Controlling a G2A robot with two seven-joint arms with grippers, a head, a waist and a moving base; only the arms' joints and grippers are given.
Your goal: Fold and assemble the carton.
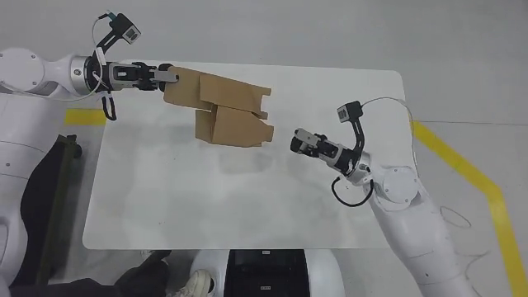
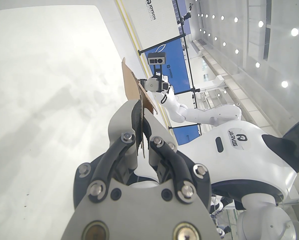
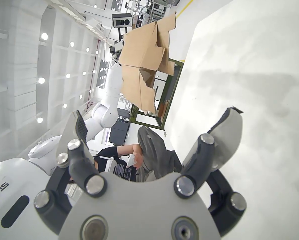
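Top view: a partly unfolded brown cardboard carton [image 1: 227, 107] is seen over the far left part of the white table [image 1: 330, 206]. One flap edge is clamped between the closed fingers of the left gripper [image 1: 169, 77]. The right gripper [image 1: 297, 142] is held wide open and empty, near the carton's opposite end but apart from it.
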